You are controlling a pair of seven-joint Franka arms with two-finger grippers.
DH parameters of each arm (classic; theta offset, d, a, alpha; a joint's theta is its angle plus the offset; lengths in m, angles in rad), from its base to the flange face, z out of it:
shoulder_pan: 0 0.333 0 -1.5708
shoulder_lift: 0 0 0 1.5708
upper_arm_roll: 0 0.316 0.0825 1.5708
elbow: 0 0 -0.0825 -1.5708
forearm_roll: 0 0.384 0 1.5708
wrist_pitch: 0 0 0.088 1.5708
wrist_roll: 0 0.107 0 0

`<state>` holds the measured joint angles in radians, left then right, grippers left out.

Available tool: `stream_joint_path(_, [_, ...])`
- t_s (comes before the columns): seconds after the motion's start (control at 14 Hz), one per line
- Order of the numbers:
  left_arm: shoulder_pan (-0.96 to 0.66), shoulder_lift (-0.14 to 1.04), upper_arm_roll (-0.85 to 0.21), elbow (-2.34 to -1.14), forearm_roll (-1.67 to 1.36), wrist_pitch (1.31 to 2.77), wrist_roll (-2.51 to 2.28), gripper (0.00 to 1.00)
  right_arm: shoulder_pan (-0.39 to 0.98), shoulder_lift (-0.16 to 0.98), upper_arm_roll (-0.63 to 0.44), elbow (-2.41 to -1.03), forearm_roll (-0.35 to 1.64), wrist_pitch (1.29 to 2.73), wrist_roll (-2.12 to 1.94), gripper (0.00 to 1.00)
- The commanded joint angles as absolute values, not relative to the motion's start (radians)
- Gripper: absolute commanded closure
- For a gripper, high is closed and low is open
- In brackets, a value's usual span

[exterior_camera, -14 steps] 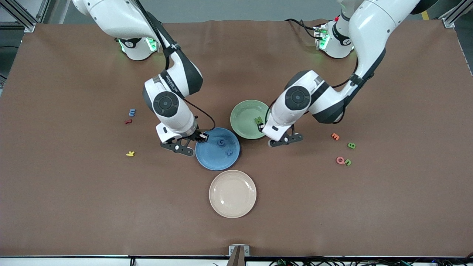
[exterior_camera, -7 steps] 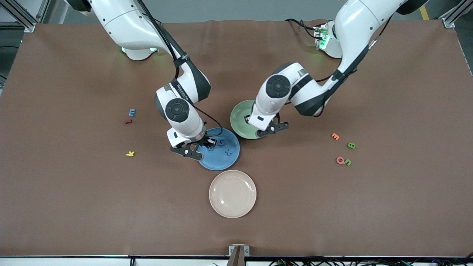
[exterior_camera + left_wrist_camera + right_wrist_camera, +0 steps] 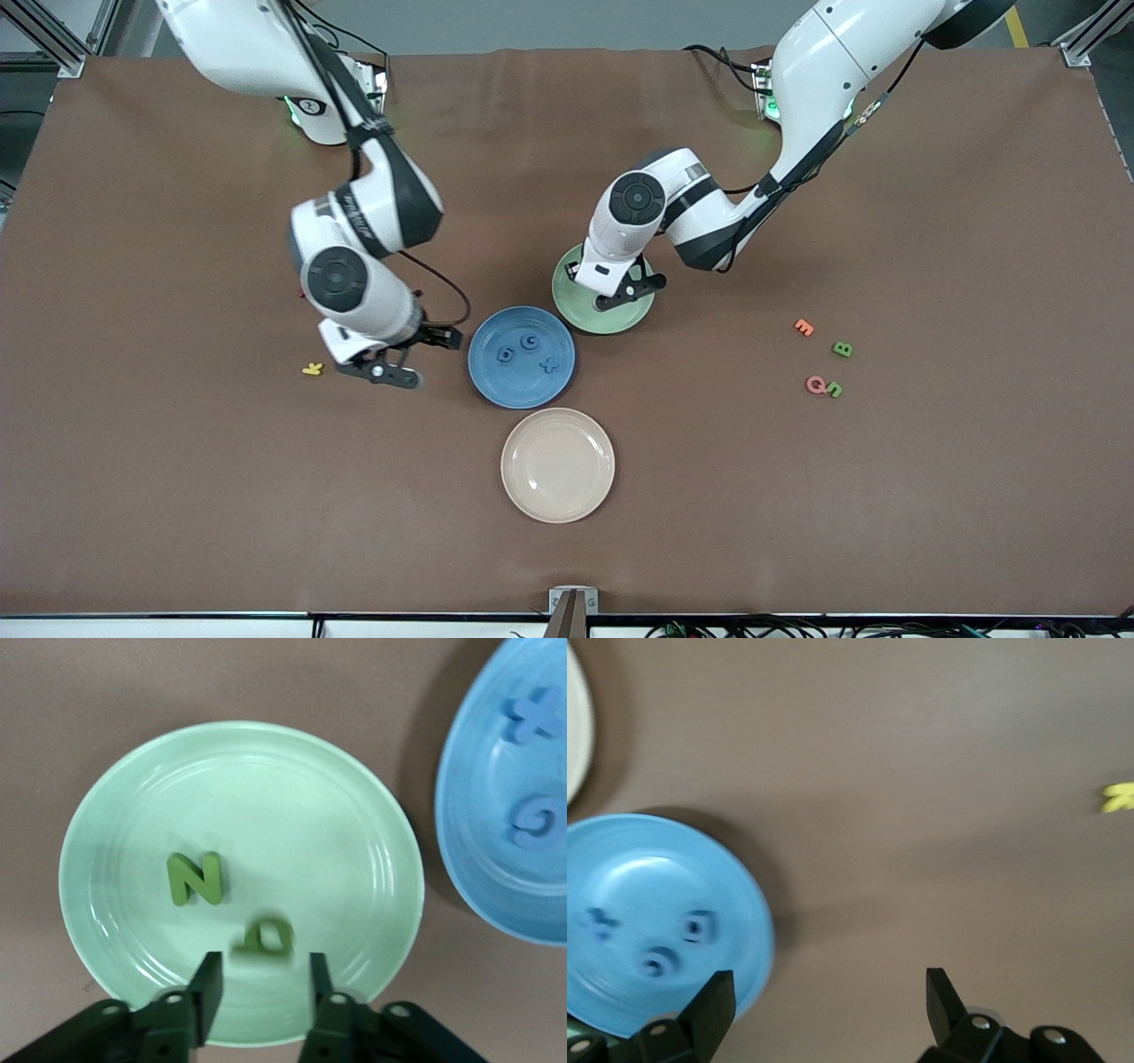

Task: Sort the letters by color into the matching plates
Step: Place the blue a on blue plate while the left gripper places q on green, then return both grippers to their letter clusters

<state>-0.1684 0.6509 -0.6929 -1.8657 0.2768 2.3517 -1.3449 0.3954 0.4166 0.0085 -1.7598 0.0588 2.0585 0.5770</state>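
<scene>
Letters: small, flat, light and stiff; I judge they pinch best across their thin edges.

I log the blue plate (image 3: 522,357) holding three blue letters (image 3: 528,352); the green plate (image 3: 602,322) beside it holds a green N (image 3: 195,878) and another green letter (image 3: 262,937), blurred between the parted fingers of my left pincer (image 3: 263,985), which hangs over that plate gripping nothing. My right pincer (image 3: 831,999) is wide open and empty over bare counter (image 3: 177,478), between the blue plate and a yellow letter (image 3: 312,369). Green B (image 3: 842,349) and a small green letter (image 3: 834,389) lie toward the left arm's end; the second touches a pink letter (image 3: 816,385), a likely snag. An orange letter (image 3: 803,327) and a cream plate (image 3: 557,464) stay unsorted.
</scene>
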Motion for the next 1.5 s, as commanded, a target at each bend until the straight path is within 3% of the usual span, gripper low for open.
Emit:
stream_joint_path(0.0, [-0.16,0.646,-0.689,-1.859,0.299,2.361,-1.368,0.0,0.307,0.249,0.021,-1.969,0.064,2.088,0.424,0.01])
stream_joint_path(0.36, [-0.08,0.585,-0.664,-1.833,0.36,2.298,-1.33,0.0,0.154,0.094,0.02,-2.253,0.055,2.267,0.177,0.01])
stream_joint_path(0.79, [0.132,0.555,-0.664,-1.835,0.425,2.208,-1.054,0.01,-0.079,0.09,0.02,-2.396,0.055,2.385,-0.087,0.01])
stream_joint_path(1.43, [0.417,0.447,-0.672,-1.956,0.425,2.163,-0.403,0.04,-0.058,0.094,0.023,-2.588,0.057,2.614,-0.028,0.01])
